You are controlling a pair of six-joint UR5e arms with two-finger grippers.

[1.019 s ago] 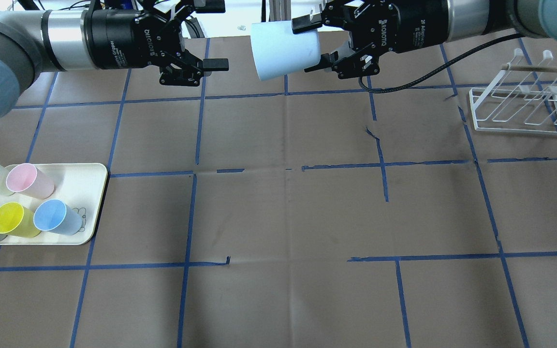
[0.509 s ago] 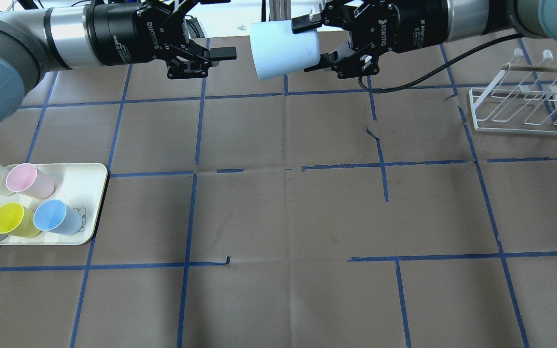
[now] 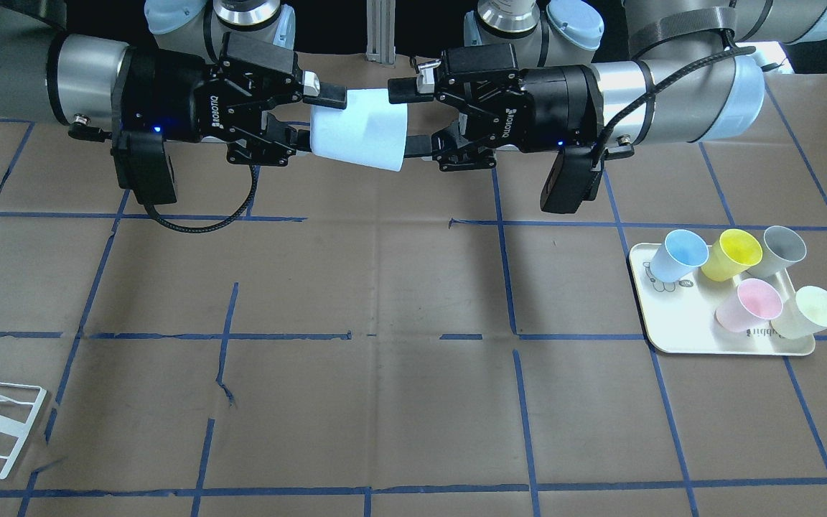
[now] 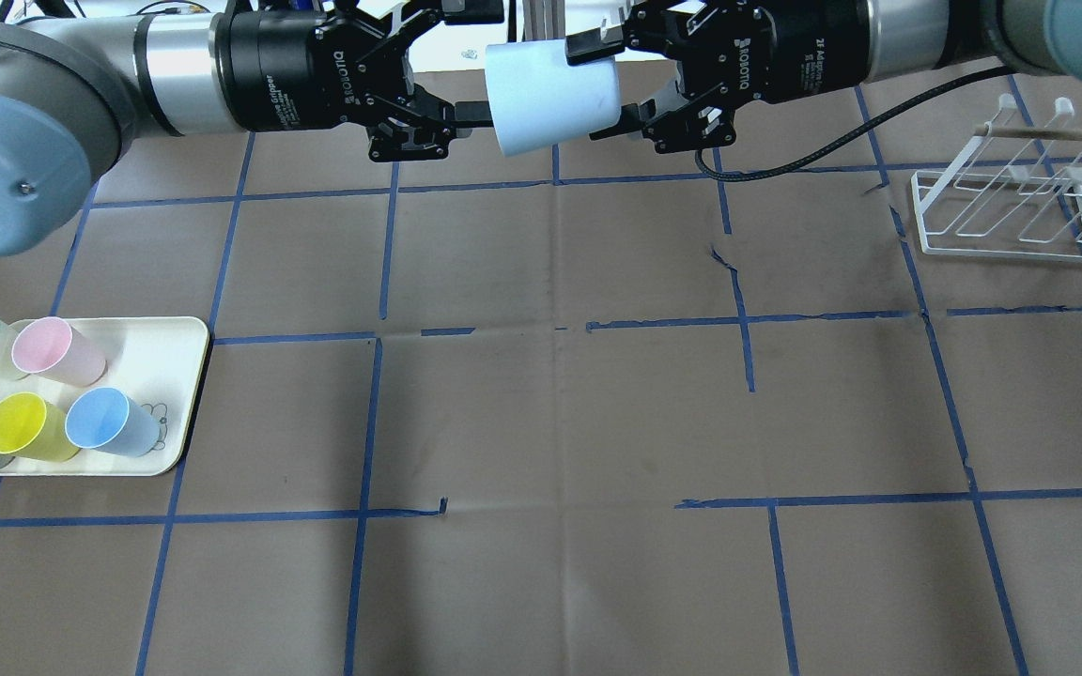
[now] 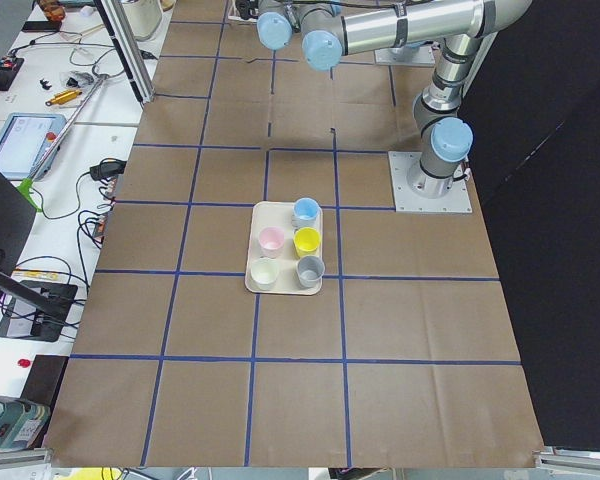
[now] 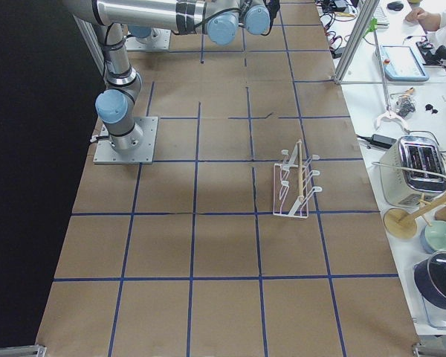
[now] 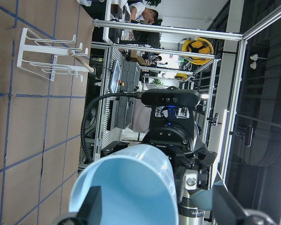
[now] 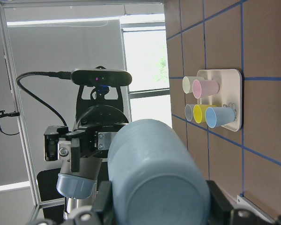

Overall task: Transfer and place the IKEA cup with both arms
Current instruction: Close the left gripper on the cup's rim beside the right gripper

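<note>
IKEA cup (image 7: 126, 187), bottom-cropped in left wrist view, between left gripper's (image 7: 157, 197) 2 fingers (image 7: 92, 211)

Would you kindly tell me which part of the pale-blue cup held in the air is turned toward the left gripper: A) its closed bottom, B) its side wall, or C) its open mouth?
C: the left wrist view looks straight into the hollow mouth of the cup, with the open left gripper facing it, while the right gripper is shut on the narrow bottom end.

Pale-blue IKEA cup (image 4: 550, 99) sideways midair, base in right gripper (image 4: 604, 87).
</note>
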